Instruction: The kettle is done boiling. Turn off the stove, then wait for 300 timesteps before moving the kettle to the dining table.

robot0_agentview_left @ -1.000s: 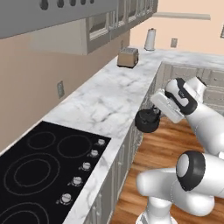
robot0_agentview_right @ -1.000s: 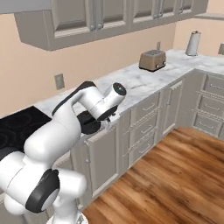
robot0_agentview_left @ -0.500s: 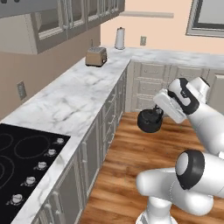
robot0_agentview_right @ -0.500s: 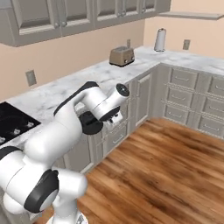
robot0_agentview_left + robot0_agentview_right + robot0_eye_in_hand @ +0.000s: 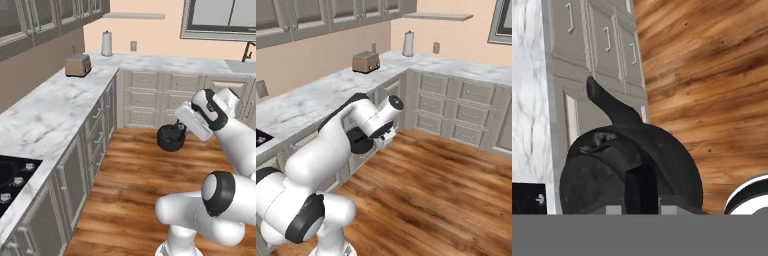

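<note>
Gripper (image 5: 176, 131) clamped on squat near-black kettle (image 5: 170, 138)

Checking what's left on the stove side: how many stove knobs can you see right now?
3. In the left base view, two silver knobs sit on the stove at the lower left edge; a third lies behind them. More may be cut off.

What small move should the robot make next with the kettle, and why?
Probably keep the jaws closed and carry on driving. The kettle hangs from the gripper above the wood floor, clear of the counter, and no dining table is in sight for setting it down.
</note>
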Controlling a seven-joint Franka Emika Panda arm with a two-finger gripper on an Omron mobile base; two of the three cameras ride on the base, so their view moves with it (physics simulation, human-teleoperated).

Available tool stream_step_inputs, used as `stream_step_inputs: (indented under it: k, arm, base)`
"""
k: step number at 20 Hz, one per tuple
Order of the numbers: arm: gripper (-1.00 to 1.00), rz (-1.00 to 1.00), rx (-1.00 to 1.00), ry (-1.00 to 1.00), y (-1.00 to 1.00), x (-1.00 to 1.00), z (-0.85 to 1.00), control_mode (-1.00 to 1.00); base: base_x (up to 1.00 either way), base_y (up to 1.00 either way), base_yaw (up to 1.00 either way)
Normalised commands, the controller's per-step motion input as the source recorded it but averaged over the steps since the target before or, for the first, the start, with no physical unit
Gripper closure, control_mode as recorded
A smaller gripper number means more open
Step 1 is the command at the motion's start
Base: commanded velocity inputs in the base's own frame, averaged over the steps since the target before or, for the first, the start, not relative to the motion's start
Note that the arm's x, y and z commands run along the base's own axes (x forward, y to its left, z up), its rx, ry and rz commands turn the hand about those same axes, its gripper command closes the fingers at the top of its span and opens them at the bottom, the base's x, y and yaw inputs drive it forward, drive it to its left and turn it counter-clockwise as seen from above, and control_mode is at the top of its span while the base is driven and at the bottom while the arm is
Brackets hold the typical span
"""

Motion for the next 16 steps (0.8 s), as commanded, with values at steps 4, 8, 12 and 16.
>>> stream_step_inputs:
  k: [4, 8, 12, 16]
  arm:
    - [1.00, 0.00, 0.00, 0.00, 0.00, 0.00, 0.00, 1.00]
    - [1.00, 0.00, 0.00, 0.00, 0.00, 0.00, 0.00, 1.00]
    - [1.00, 0.00, 0.00, 0.00, 0.00, 0.00, 0.00, 1.00]
    - [1.00, 0.00, 0.00, 0.00, 0.00, 0.00, 0.00, 1.00]
  base:
    - [0.15, -0.30, -0.33]
    - [0.33, 0.00, -0.37]
    - [0.65, 0.07, -0.35]
    - [0.77, 0.00, -0.33]
